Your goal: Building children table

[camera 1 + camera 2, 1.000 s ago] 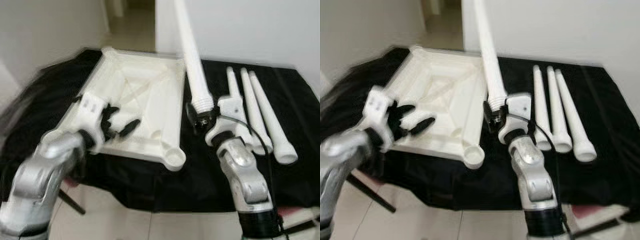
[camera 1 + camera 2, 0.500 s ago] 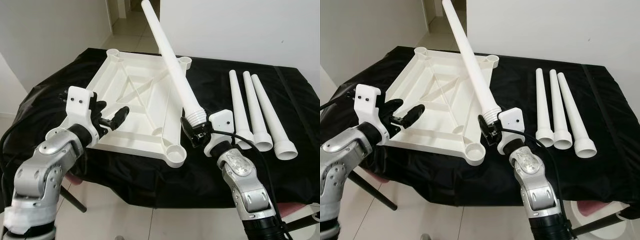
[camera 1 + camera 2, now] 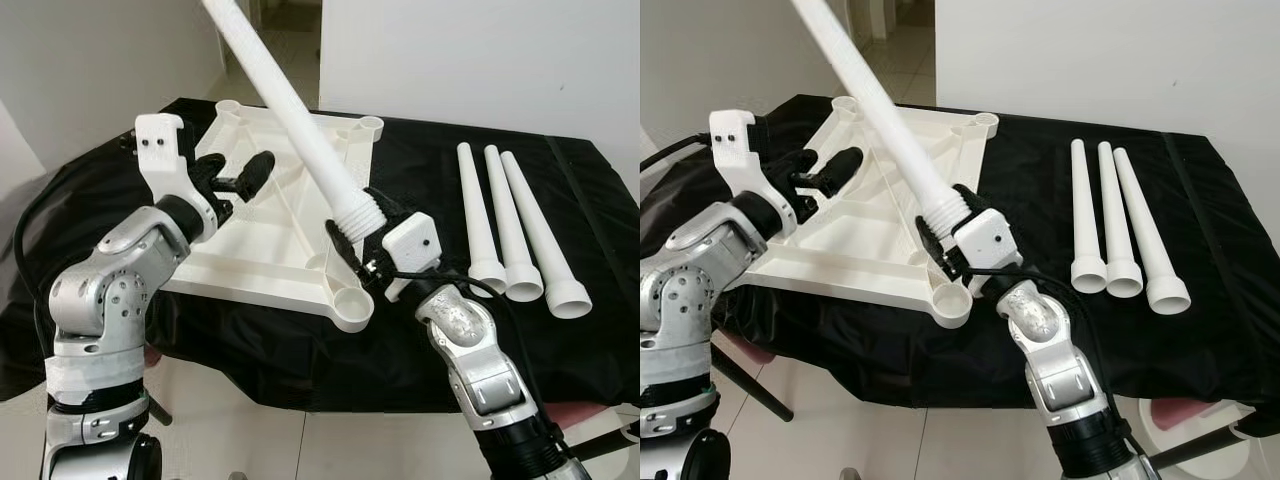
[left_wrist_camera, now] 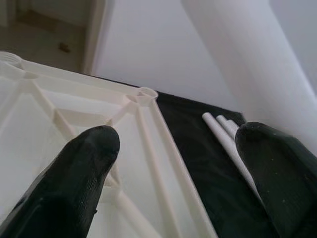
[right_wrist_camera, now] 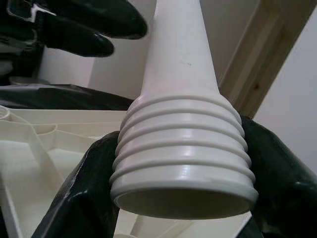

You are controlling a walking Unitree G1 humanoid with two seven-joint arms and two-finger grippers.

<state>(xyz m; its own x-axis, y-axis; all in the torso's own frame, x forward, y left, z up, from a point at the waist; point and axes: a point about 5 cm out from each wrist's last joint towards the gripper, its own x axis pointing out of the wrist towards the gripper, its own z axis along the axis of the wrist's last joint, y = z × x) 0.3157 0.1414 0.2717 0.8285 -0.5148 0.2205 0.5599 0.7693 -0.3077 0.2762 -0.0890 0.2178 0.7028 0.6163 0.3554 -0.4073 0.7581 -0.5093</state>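
We find the table leg [image 3: 290, 115], a hollow white plastic cone, clamped at its threaded end in the right gripper [image 3: 362, 238], tilted up over the near corner socket [image 3: 351, 304] of the inverted tabletop [image 3: 300, 190]. We judge it light, stiff and smooth (likely to swing on so low a grip); the ribbed collar is the sound hold. The left gripper [image 3: 232, 174] hovers spread wide, holding nothing. 3 spare legs [image 3: 512, 230] lie alongside on the black cloth [image 3: 430, 170]. All 4 sockets look unfilled.
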